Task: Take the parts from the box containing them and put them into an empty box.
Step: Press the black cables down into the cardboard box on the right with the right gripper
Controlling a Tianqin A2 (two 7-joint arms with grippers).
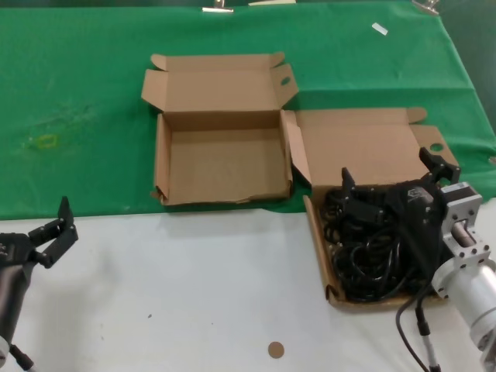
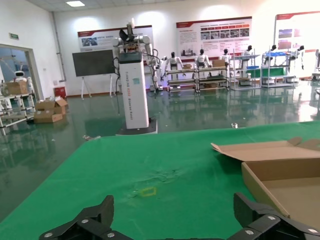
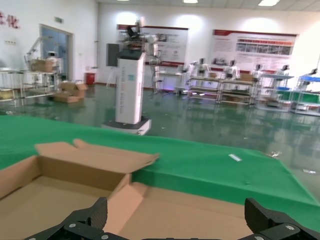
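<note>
Black coiled cables [image 1: 364,248] fill the brown box [image 1: 318,252] at the right, and its lid [image 1: 364,143] lies open behind them. My right gripper [image 1: 387,167] hovers open just above the rear of that pile and holds nothing. In the right wrist view the gripper [image 3: 176,210] looks over the lid [image 3: 200,215], and the cables are out of view. The empty box [image 1: 221,167], with a low wavy front wall, stands open to the left of the cable box [image 3: 50,175]. My left gripper [image 1: 56,232] waits open at the lower left [image 2: 174,205], far from both boxes.
Both boxes rest where the green cloth [image 1: 77,101] meets the white tabletop [image 1: 194,287]. A small brown disc [image 1: 275,350] lies near the table's front edge. A white scrap [image 1: 379,29] sits on the far cloth, and a yellow mark [image 1: 45,141] on its left part.
</note>
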